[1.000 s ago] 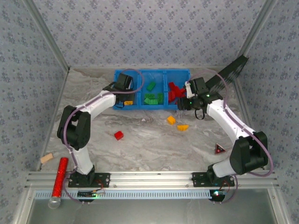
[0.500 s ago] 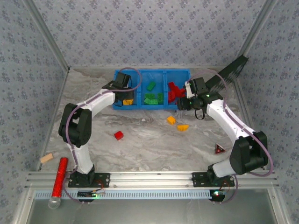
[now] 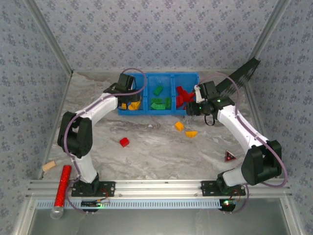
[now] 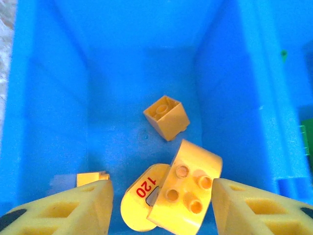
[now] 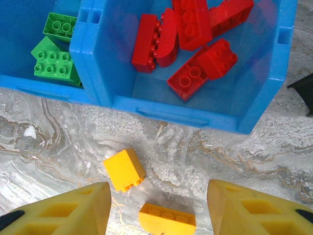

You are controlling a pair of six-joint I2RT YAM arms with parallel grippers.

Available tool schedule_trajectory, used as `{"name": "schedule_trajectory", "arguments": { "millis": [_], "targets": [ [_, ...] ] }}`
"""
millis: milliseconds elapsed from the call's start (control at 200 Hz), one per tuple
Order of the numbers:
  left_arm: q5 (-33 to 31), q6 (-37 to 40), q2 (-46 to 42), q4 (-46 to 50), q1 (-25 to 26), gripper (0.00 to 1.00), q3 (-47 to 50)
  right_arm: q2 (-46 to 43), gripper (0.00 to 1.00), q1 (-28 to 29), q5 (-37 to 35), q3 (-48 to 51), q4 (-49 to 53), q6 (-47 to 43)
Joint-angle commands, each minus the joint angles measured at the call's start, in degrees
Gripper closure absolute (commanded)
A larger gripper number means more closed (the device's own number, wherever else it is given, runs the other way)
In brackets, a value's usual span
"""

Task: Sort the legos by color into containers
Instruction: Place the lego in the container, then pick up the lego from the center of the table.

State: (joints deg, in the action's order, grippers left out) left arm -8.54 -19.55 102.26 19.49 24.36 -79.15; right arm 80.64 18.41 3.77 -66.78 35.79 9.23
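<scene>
From the top external view, we see the bright blue plastic tray (image 3: 159,75) of three compartments at the far side of the marbled table (image 3: 161,156), with yellow bricks in its left bin, green in the middle and red in the right. The left gripper (image 3: 128,97) hangs over the left bin, and the right gripper (image 3: 190,111) is just off the tray's near right corner. Loose on the table lie a small yellow cube brick (image 3: 179,126), a yellow oblong brick (image 3: 191,133) just beside it, and a small red brick (image 3: 124,142) well apart, nearer the left arm. In the left wrist view, the left jaws stand spread and grip nothing. A rounded yellow studded brick (image 4: 188,191) lies on the bin floor below them, touching neither finger. In the right wrist view, the right jaws are likewise spread and empty over bare table. The loose cube lies ahead of them, toward the left finger. The oblong sits nearly midway between the fingertips, its long axis running from finger to finger. We judge the right arm nearer to both, and the oblong would want the wrist turned so the jaws close across its short side.
</scene>
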Motion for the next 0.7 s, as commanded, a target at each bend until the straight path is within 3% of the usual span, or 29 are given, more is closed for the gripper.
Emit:
{"name": "schedule_trajectory", "arguments": {
  "millis": [0, 150, 425, 700],
  "targets": [
    [0.96, 0.98, -5.04, 0.74, -0.16, 0.43, -0.74, -2.04, 0.44, 0.21, -1.33, -0.25, 1.91, 0.61],
    [2.59, 1.81, -7.57, 2.49, 1.96, 0.43, -0.82, -3.76, 0.43, 0.04, -2.17, -0.21, 3.26, 0.61],
    [0.16, 3.83, -8.23, 7.90, 11.53, 0.39, -1.79, -11.10, 0.41, -0.14, -3.68, 2.90, 8.06, 2.04],
    [-0.11, -3.53, -5.86, 10.84, 21.09, 0.34, -2.92, -19.71, 0.35, -0.74, -4.13, 8.33, 13.21, 6.94]
  ]
}}
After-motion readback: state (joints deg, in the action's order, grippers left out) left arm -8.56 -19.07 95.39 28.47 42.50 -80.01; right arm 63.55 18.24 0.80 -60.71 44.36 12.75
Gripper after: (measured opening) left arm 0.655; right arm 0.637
